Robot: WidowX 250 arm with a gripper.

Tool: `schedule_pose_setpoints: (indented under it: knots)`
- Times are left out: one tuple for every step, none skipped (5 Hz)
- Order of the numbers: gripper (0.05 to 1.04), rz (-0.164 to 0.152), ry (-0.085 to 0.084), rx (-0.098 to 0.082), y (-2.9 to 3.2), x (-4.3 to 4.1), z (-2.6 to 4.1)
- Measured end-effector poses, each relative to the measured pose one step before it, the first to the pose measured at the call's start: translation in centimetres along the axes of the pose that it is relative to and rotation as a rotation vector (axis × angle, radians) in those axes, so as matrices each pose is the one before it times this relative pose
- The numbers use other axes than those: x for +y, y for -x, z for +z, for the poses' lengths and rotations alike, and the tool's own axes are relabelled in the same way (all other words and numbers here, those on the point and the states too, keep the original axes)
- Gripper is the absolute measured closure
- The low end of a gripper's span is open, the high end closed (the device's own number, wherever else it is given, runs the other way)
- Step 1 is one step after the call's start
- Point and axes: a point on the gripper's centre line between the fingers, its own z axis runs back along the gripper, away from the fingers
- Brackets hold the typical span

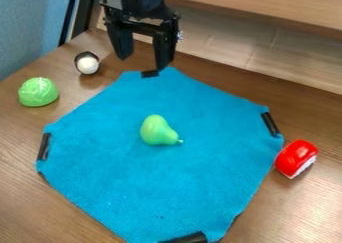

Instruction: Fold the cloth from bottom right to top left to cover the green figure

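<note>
Camera view: a smooth green pear [156,131] sits on flat, blue cloth [157,182]; the far black gripper's [141,63] fingers are apart.

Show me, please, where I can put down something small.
Bare table borders the blue cloth at its lower left and upper right edges. Crowded: its top corner, by the end effector, and right corner, by the red toy. The pear sits mid-cloth.

Grn cabbage [38,92] nr blk/wht ball [87,64], tbl [27,202] L side; red/wht obj [296,157], R.
</note>
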Motion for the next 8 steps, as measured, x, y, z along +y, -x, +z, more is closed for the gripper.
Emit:
schedule_pose_setpoints:
  knots:
    - [0.083, 0.0016, 0.0079, 0.0362, 0.308, -0.108, -1.087]
    - [0.083, -0.0767, 0.0351, 0.0331, 0.515, -2.382, -1.537]
    - [0.083, -0.0993, 0.0074, 0.0027, 0.207, -1.798, -0.772]
    - [0.083, -0.1399, 0.0065, 0.0126, 0.914, -2.102, -1.327]
    - [0.083, -0.1637, -0.0275, 0.0042, 1.364, -1.926, -0.919]
    - [0.083, -0.1009, 0.0054, 0.0358, 1.27, -2.1, -1.671]
    - [0.083, -0.0672, 0.0171, -0.0054, 1.042, -1.841, -0.687]
    - [0.083, -0.0898, 0.0163, -0.0122, 1.073, -2.401, -0.479]
